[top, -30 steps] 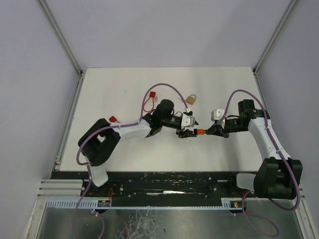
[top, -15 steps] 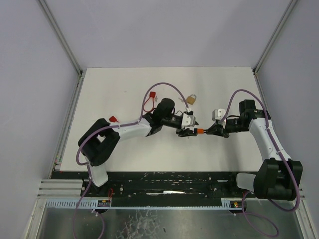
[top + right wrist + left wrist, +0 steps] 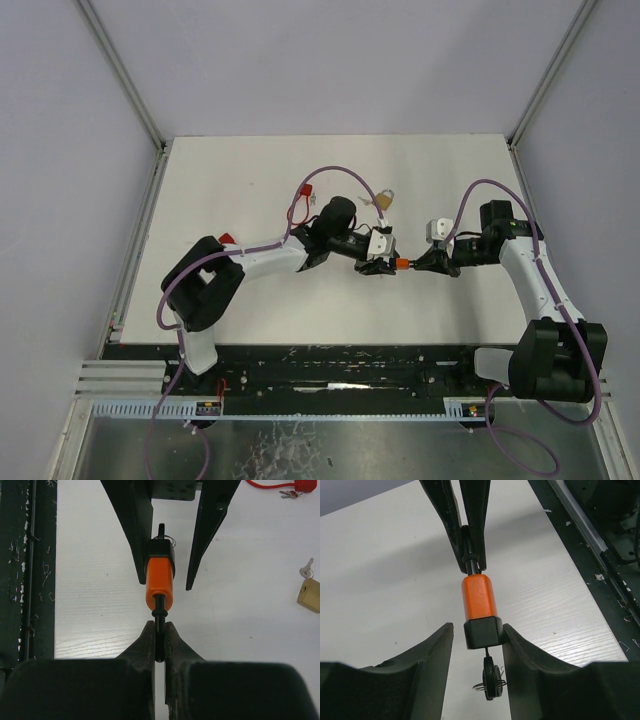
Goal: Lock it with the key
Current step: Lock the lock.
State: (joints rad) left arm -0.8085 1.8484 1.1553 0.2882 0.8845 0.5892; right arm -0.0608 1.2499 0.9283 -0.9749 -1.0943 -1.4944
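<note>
Plainly, we see the orange padlock (image 3: 479,597) hanging between the two claws near the middle of the counter (image 3: 250,170). The padlock is a smooth, rounded plastic block with a squarish black cap at one end and a thin dark shackle at the other. The counter is white, with a faint wood grain.

The right claw (image 3: 160,627) pinches that shackle, its black tapered fingers closed tight on it. The left claw (image 3: 477,627) faces it tip to tip and stands partly open around the black cap. One finger sits right against the cap and the other shows a clear gap, so we see no grip there. A small dark key (image 3: 490,677) on a wire ring sticks out of the cap between those fingers.

Both arms are bent at the elbow and reach inward, wrists roughly level — two arms, one lock shared between them.

The locks we see include the orange one, a boxy brass padlock (image 3: 310,594) lying with its keys farther back, and a red cable lock (image 3: 306,190) beside the left arm.
</note>
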